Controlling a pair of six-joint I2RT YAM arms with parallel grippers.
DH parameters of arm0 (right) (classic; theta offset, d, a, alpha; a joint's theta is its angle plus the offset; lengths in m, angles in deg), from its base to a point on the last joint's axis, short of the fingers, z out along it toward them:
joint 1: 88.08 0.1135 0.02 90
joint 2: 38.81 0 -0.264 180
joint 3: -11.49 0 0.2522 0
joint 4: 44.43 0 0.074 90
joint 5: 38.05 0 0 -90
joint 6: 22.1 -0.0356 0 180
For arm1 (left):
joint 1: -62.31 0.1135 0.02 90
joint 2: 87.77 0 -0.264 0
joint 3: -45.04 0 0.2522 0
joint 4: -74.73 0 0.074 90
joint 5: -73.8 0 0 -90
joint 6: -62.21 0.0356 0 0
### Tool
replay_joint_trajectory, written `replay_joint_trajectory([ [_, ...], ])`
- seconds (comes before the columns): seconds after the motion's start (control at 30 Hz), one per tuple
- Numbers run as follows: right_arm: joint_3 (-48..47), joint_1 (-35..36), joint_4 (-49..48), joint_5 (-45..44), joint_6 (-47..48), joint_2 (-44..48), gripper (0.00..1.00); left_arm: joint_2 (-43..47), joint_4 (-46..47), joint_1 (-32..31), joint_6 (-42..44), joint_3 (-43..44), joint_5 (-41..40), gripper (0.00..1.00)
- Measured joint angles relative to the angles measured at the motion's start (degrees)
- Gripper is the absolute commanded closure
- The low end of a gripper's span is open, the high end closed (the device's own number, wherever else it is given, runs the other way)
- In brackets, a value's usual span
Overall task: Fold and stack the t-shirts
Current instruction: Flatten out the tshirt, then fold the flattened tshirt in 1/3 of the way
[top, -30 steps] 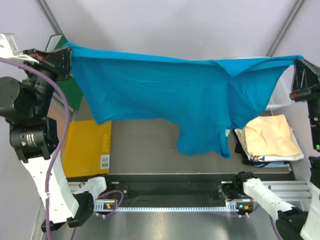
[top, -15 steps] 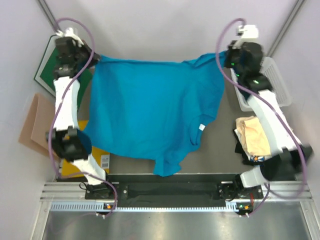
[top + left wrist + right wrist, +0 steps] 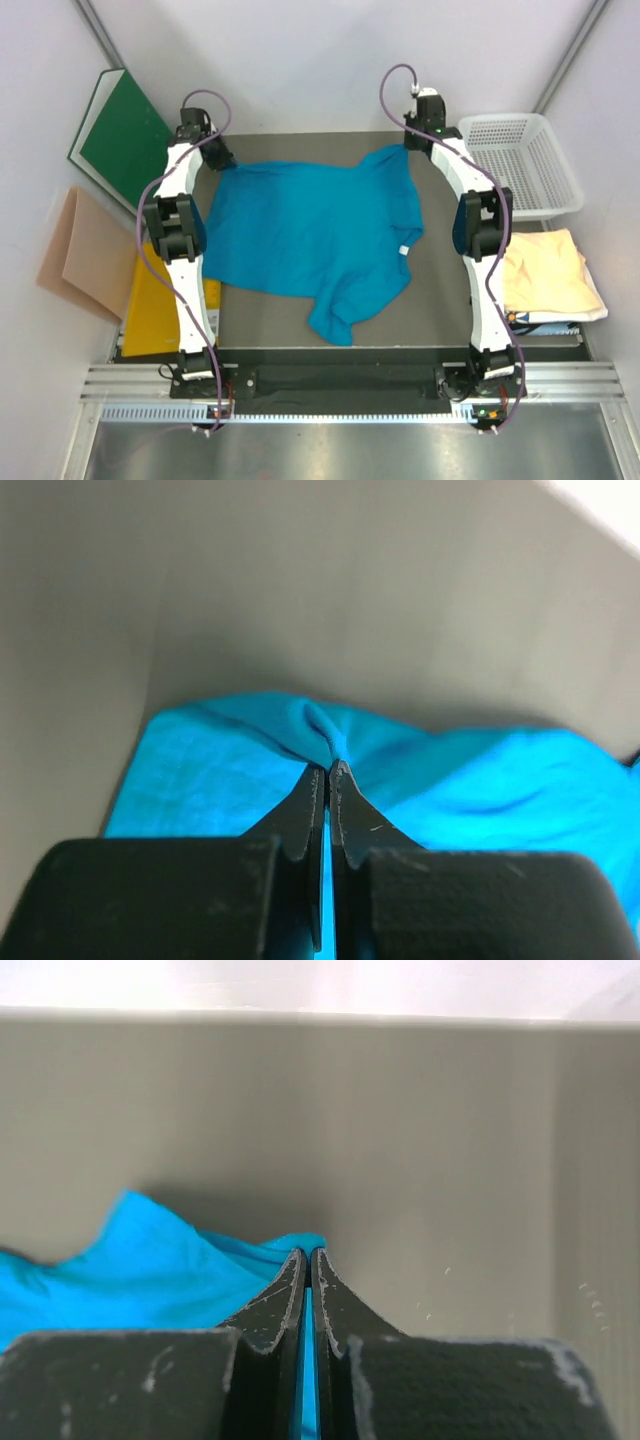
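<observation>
Near right on the desk (image 3: 260, 320): cream t-shirt (image 3: 545, 275), loosely folded. Mid-desk: teal t-shirt (image 3: 300, 230) spread flat, long axis left-right, collar rightward. At its far corners: left claw (image 3: 327, 770), right claw (image 3: 308, 1252), each pinching cloth.

Several t-shirts (teal (image 3: 300, 230), cream (image 3: 545, 275), others under the cream one), one basket (image 3: 522, 165), one board (image 3: 120, 125), one envelope (image 3: 150, 315), one sheet (image 3: 80, 250).
</observation>
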Motion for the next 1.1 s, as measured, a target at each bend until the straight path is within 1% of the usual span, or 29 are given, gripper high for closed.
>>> replay_joint_trajectory([
  [0.1,-3.1,-0.2,-0.8,-1.0,-1.1,0.2,1.00,0.0,0.3,-0.2,-0.8,3.0,-0.7,1.00],
  [0.2,-3.3,-0.3,-2.5,-1.6,-2.0,1.5,1.00,1.6,1.9,-0.1,-1.2,3.7,-1.6,1.00],
  [0.4,-3.0,0.0,-3.5,-1.3,-3.8,3.6,1.00,6.0,2.9,0.7,-1.3,-0.4,-2.3,1.00],
  [0.53,2.9,0.7,-3.6,-0.2,-5.2,7.0,1.00,7.4,2.6,1.9,-0.7,-4.6,-2.4,1.00],
  [0.77,17.2,1.3,-2.0,4.2,-8.9,16.1,1.00,7.6,-2.3,3.1,0.4,-9.8,-2.5,1.00],
  [0.97,28.3,1.7,0.3,6.9,-10.2,26.2,1.00,7.6,-6.2,3.1,1.5,-11.3,-3.1,1.00],
  [1.1,33.9,2.2,2.1,8.0,-10.6,32.9,1.00,7.6,-8.3,3.1,1.7,-11.7,-4.1,1.00],
])
